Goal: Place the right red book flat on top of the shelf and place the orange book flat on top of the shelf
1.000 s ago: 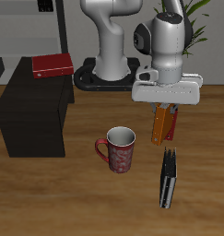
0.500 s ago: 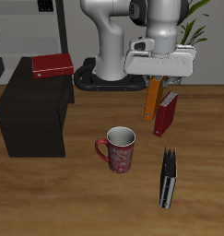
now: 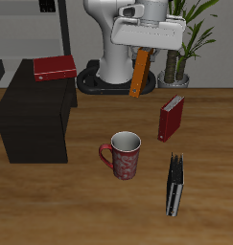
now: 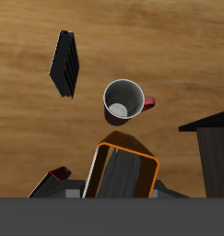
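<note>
Orange book (image 3: 141, 75) hangs from the gripper (image 3: 143, 48) in the exterior view, upper middle of the frame, lifted clear of the surface (image 3: 80, 206) with its long axis nearly upright, slightly tilted. The gripper is closed on its top edge. The shelf (image 3: 32, 120) sits at the left of the frame, so the book lies well apart from it and has to travel leftward across the frame; I judge it must also turn from upright to flat before it is set down. One red book (image 3: 54, 68) already lies flat on the shelf's top at upper left. A second red book (image 3: 171, 119) stands leaning on the surface at right of centre. Also on the surface: one mug (image 3: 123, 154) near the middle, and one black-and-white book (image 3: 174, 186) at lower right. Count: two red books, one orange book, one shelf, one mug.

In the wrist view the orange book (image 4: 123, 172) fills the space just under the gripper, dark grey pages showing. The mug (image 4: 123, 100) lies beyond it, the black-and-white book (image 4: 65, 64) farther off, a corner of the shelf (image 4: 211, 147) at the edge, and a sliver of the standing red book (image 4: 51, 182).
</note>
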